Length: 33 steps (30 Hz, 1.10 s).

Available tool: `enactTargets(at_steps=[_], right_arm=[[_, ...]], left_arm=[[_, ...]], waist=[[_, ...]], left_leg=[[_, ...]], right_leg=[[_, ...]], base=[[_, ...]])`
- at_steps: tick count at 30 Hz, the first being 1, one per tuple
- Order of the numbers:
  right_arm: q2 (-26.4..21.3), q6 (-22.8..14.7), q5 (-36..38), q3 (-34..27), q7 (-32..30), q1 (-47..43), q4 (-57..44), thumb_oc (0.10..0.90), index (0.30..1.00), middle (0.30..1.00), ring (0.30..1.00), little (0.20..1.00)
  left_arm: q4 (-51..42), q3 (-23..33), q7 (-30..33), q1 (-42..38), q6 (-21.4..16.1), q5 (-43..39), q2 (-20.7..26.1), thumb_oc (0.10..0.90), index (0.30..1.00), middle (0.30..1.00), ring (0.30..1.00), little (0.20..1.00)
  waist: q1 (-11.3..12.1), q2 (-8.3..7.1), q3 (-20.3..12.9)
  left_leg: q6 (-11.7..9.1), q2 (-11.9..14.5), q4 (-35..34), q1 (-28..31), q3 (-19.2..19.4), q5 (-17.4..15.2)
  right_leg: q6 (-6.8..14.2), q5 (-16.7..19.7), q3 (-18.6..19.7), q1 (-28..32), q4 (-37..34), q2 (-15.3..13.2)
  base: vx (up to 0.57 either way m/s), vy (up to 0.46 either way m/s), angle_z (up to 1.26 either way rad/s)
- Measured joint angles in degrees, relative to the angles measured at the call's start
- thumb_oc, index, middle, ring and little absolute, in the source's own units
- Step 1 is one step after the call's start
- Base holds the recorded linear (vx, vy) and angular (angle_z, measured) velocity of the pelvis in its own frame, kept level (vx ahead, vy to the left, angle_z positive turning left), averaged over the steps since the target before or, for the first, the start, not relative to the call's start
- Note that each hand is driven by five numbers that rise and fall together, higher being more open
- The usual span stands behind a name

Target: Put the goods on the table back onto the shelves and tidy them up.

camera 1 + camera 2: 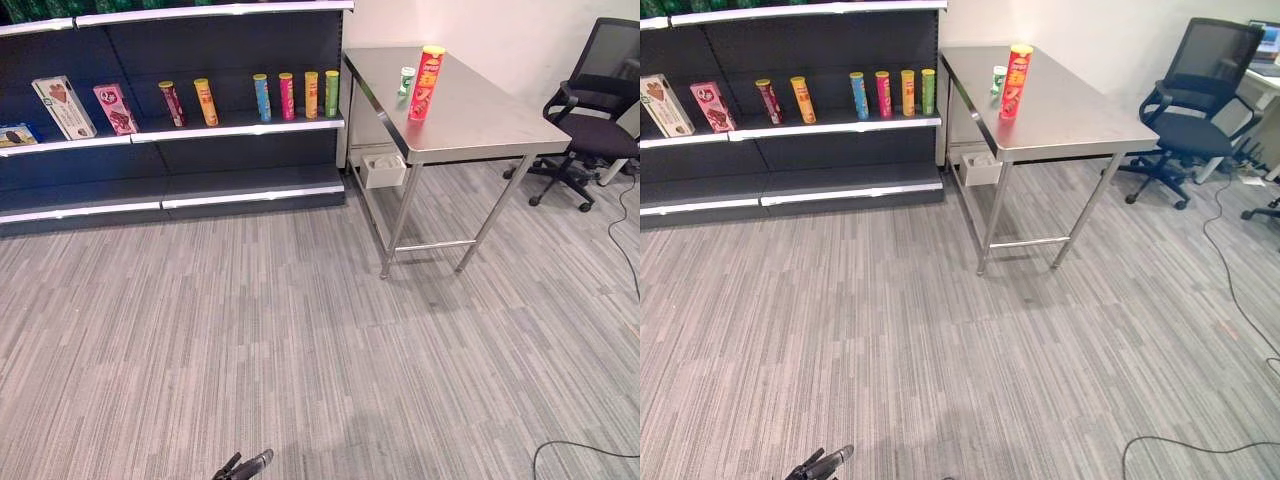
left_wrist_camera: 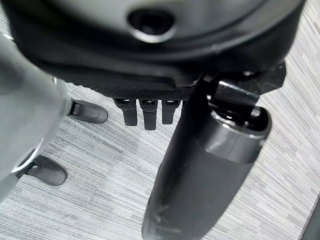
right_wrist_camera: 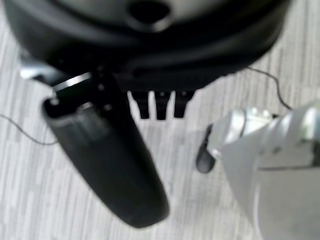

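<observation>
A tall red can (image 1: 426, 83) stands on the steel table (image 1: 480, 115) near its front left corner, with a small white and green cup (image 1: 406, 80) just behind it. The dark shelf unit (image 1: 240, 128) to the left of the table carries several slim cans (image 1: 287, 96) in a row and a few snack boxes (image 1: 64, 106). My left hand (image 2: 200, 175) hangs over the carpet far from the table, fingers straight, holding nothing; its fingertips (image 1: 245, 467) peek in at the bottom edge. My right hand (image 3: 110, 160) hangs the same way, open and empty.
A white bin (image 1: 383, 168) sits under the table's left end. A black office chair (image 1: 590, 120) stands to the right of the table. Wide grey carpet (image 1: 300, 330) lies between me and the shelf.
</observation>
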Motion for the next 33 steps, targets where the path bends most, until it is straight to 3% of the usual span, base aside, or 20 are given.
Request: enactTargets(at_steps=[4,17,18,21,22,23,24,25,27,28,30,32,33], right_arm=[[0.18,-0.02,-0.88,0.88,0.04,0.19,-0.24,0.8,0.9,0.9,0.9,0.9],[-0.04,-0.06,-2.75,0.67,0.24,2.67,0.04,0.8,0.9,0.9,0.9,0.9],[0.17,-0.02,-2.94,0.87,0.34,2.56,0.05,0.8,0.9,0.9,0.9,0.9],[2.25,-0.08,-3.37,0.66,0.97,0.78,0.23,0.8,0.9,0.9,0.9,0.9],[1.45,-0.49,-3.63,0.66,0.74,0.07,0.36,0.8,0.9,0.9,0.9,0.9],[0.01,-1.42,-3.66,0.6,0.86,-1.37,0.2,0.8,0.9,0.9,0.9,0.9],[-0.6,-1.67,-3.66,0.57,0.81,-1.7,0.33,0.8,0.9,0.9,0.9,0.9],[-0.93,-1.79,-3.74,0.75,0.78,-1.95,0.37,0.8,0.9,0.9,0.9,0.9],[-1.22,-1.65,-4.74,0.98,0.81,-1.37,0.08,0.8,0.9,0.9,0.9,0.9],[-1.51,-1.71,-4.92,1.36,0.8,-2.04,-0.03,0.8,0.9,0.9,0.9,0.9],[-2.73,-1.65,-5.23,2.04,0.74,-2.76,-0.03,0.8,0.9,0.9,0.9,0.9],[-3.2,-1.69,-5.63,1.77,0.14,-4.05,0.11,0.8,0.9,0.9,0.9,0.9],[-3.02,-1.66,-5.7,0.7,-0.18,-4.48,0.27,0.8,0.9,0.9,0.9,0.9]], left_arm=[[0.41,0.43,0.2,0.03,0.08,0.06,0.44,0.8,0.9,0.9,0.9,0.9],[0.32,-0.61,0.06,-0.04,0.07,3.8,0.85,0.8,0.9,0.9,0.9,0.9],[0.28,-0.62,0.04,0.0,0.02,3.48,1.17,0.8,0.9,0.9,0.9,0.9],[-1.17,-0.35,0.02,-2.19,-0.98,1.82,3.77,0.8,0.9,0.9,0.9,0.9],[-1.38,0.31,0.14,-2.77,-1.38,0.54,4.16,0.8,0.9,0.9,0.9,0.9],[-1.84,1.81,0.21,-4.58,-1.59,-1.79,3.53,0.8,0.9,0.9,0.9,0.9],[-1.85,2.33,0.19,-5.36,-1.6,-2.81,3.26,0.8,0.9,0.9,0.9,0.9],[-1.89,2.6,0.26,-5.51,-1.61,-2.98,3.22,0.8,0.9,0.9,0.9,0.9],[-1.9,2.57,0.93,-4.79,-1.66,-2.98,3.19,0.8,0.9,0.9,0.9,0.9],[-1.74,2.54,1.29,-4.45,-1.99,-3.31,2.76,0.8,0.9,0.9,0.9,0.9],[-0.55,2.79,1.31,-4.54,-2.76,-5.54,1.52,0.8,0.9,0.9,0.9,0.9],[0.32,5.16,1.32,-5.15,-2.92,-7.93,0.86,0.8,0.9,0.9,0.9,0.9],[1.7,7.34,1.66,-4.05,-2.64,-10.85,0.51,0.8,0.9,0.9,0.9,0.9]], waist=[[-0.16,-0.81,-0.49],[-0.58,-1.4,-0.7],[-0.38,-1.62,-0.04],[-0.06,-5.99,2.81],[1.49,-5.69,3.87],[2.15,-4.73,6.3],[2.29,-4.4,7.11],[2.37,-3.96,7.17],[2.51,-4.24,7.18],[2.6,-3.93,7.24],[2.77,-2.42,7.32],[3.06,-1.72,8.04],[4.4,-1.67,8.23]], left_leg=[[-0.04,0.1,-0.05,0.01,0.53,-0.01],[-0.69,0.64,0.0,0.32,1.11,-0.14],[-1.96,1.26,2.91,-0.81,1.07,-0.85],[-5.05,4.07,24.29,-12.15,-1.68,-2.38],[-5.95,6.46,32.32,-16.88,-4.01,-2.06],[-7.37,6.69,38.54,-20.76,-9.57,-0.71],[-7.3,7.27,38.59,-21.98,-10.43,-0.75],[-7.03,8.46,34.17,-22.57,-10.35,-0.87],[-5.9,8.78,16.9,-19.5,-8.88,-0.31],[-6.39,9.45,12.01,-19.49,-9.32,1.31],[-9.49,10.05,-2.4,-19.25,-11.37,4.42],[-9.29,11.21,-2.63,-22.27,-12.94,5.62],[-9.09,12.23,-2.54,-21.14,-9.82,5.51]], right_leg=[[0.01,-0.02,0.16,-0.13,-0.02,0.05],[-0.18,-0.11,0.76,0.05,0.07,0.69],[-0.38,-0.53,1.01,-0.19,1.1,0.93],[-3.03,-1.74,1.24,-3.25,5.01,-0.68],[-4.36,-0.36,1.26,-2.36,3.91,0.2],[-5.76,0.01,1.29,-1.8,3.22,0.48],[-5.93,0.16,0.91,-1.46,2.12,0.44],[-5.51,-0.08,0.06,-0.93,0.7,0.34],[-5.34,-0.18,-0.09,-0.34,-0.52,-0.36],[-4.68,-0.17,-0.14,-0.23,-0.8,-0.49],[-3.42,-0.09,0.06,-0.02,-2.1,-0.49],[-3.01,-0.19,0.9,0.39,-3.17,-0.68],[-0.88,-1.6,3.34,3.72,-4.44,-2.4]], base=[[0.0,-0.008,-0.02],[0.02,-0.035,-0.02],[-0.13,-0.197,-0.02],[-0.04,-0.128,0.05],[0.1,-0.054,-0.04],[0.28,0.112,-0.02],[0.25,0.141,0.18],[0.27,0.173,0.29],[0.24,0.156,0.17],[0.31,0.175,0.08],[0.33,0.169,0.15],[0.46,0.216,-0.17],[0.8,0.427,-0.5]])
